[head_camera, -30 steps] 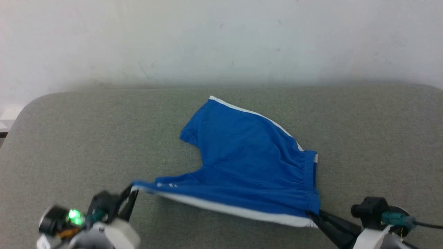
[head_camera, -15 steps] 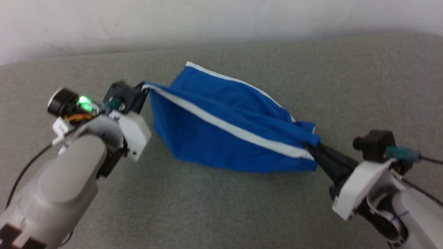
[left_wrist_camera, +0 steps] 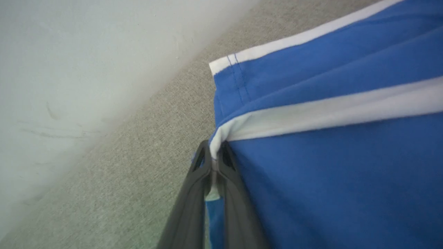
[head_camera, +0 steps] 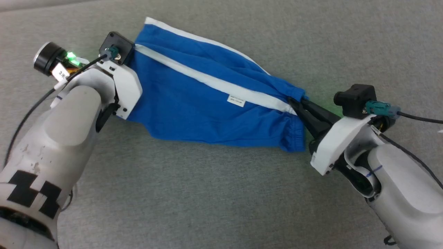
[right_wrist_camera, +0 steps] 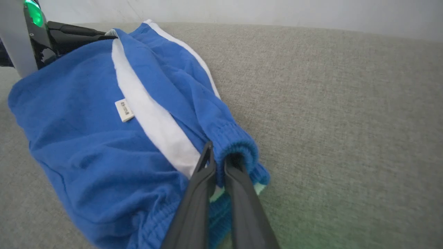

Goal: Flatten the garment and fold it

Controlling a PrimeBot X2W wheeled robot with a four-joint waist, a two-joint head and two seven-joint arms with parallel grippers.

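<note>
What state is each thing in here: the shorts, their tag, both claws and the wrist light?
Shorts: doubled over, creased, gripped at both ends, not yet laid flat.
Tag: showing, lying on the blue cloth beside the white stripe.
Left claw: shut on the hem end of the white stripe.
Right claw: shut on the gathered waistband.
Wrist light: lit green.
</note>
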